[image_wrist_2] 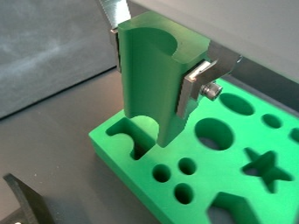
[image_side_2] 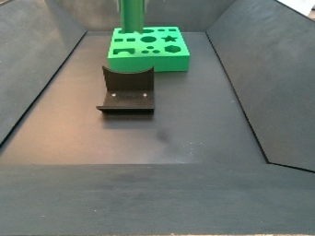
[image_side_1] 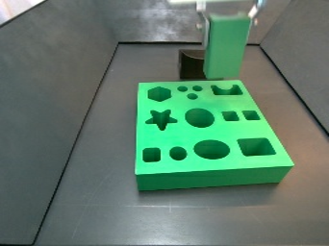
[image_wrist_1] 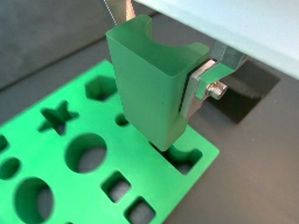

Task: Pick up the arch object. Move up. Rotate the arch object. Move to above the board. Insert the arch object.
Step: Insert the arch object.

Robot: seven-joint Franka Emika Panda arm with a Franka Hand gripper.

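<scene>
My gripper (image_wrist_1: 160, 77) is shut on the arch object (image_wrist_1: 149, 83), a bright green block with a curved scoop in its upper end. One silver finger (image_wrist_1: 201, 84) presses its side. The same hold shows in the other wrist view, gripper (image_wrist_2: 156, 72) on the arch object (image_wrist_2: 152, 83). The block hangs upright, its lower end just above the notched arch cut-out (image_wrist_2: 140, 142) at the edge of the green board (image_wrist_2: 228, 162). In a side view the arch object (image_side_1: 226, 46) is over the board's (image_side_1: 206, 135) far edge. It also shows in the other side view (image_side_2: 132, 14) above the board (image_side_2: 150, 51).
The dark fixture (image_side_2: 127, 90) stands on the floor in front of the board; it also shows behind the board (image_side_1: 190, 65) and at a wrist view's corner (image_wrist_2: 30, 206). Sloping dark walls (image_side_2: 37, 83) enclose the floor on both sides.
</scene>
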